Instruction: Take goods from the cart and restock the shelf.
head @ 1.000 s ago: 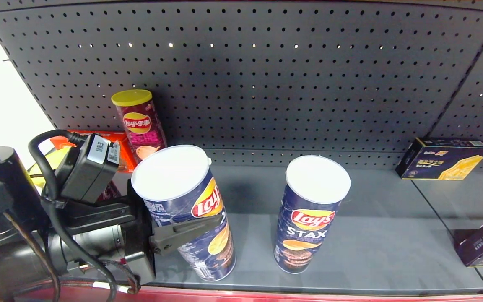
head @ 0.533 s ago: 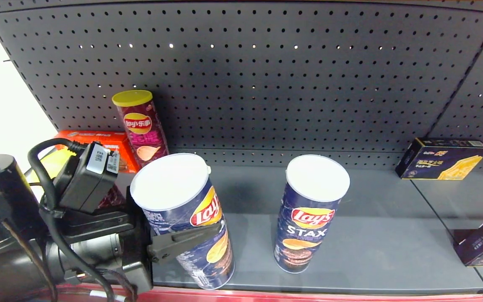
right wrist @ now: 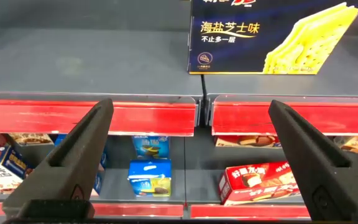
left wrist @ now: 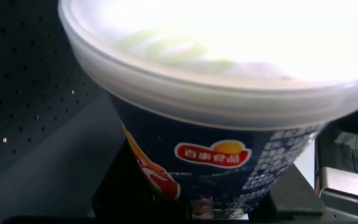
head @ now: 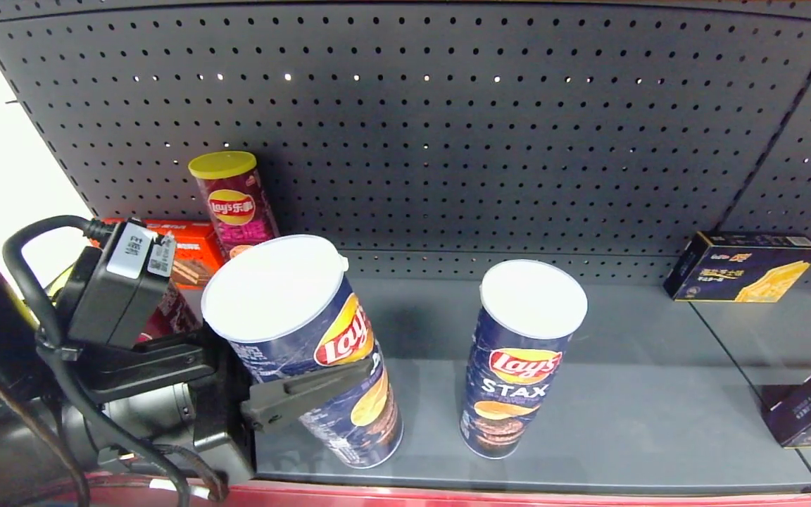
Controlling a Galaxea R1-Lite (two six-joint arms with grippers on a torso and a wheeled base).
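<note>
The shelf (head: 624, 394) carries a standing can (head: 518, 359) at its middle. Left of it the left gripper (head: 338, 373) has its jaws clamped round the held can (head: 293, 331), base at the shelf's near-left. Within the last second this can's top has tipped further left, so I judge it not yet set down squarely. The right gripper (right wrist: 190, 106) holds its jaws wide open.

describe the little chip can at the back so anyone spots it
Grey shelf, back left, against the pegboard: a slim maroon can stands beside an orange box. Its yellow lid sets it apart from the two wider, white-lidded blue cans.
</note>
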